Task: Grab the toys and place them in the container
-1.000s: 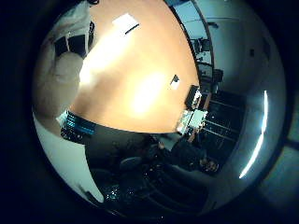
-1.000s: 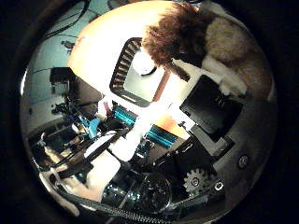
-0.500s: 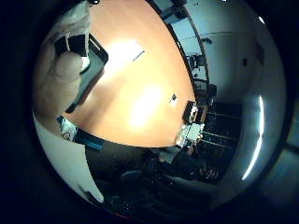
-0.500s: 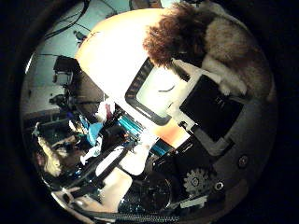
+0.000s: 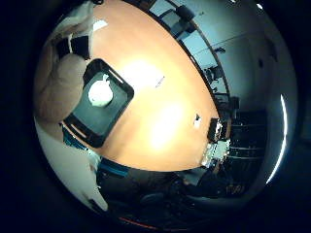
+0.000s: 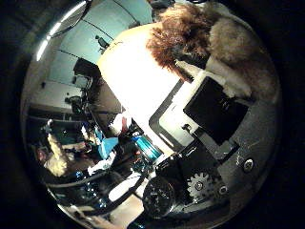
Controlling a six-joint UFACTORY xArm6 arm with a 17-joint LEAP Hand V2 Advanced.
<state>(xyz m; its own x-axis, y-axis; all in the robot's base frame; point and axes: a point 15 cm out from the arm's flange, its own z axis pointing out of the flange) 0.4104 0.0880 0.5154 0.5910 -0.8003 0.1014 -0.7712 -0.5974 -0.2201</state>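
Note:
My right hand is shut on a plush toy with shaggy brown fur and a tan body, pressed close against the palm. The toy's tan side also shows in the little finger side view, right beside the container. The black rectangular container lies on the orange wooden table below the hand. A small white toy rests inside it. My fingers curl up against the plush.
A white paper slip and a small white item lie on the table past the container. A dark device sits near the table's far end. Teal chairs stand along the near edge, with office chairs beyond.
The hand has travelled over the table with the plush toy still in it. The container, first out of sight in the little finger side view and then partly seen, now shows whole below the palm.

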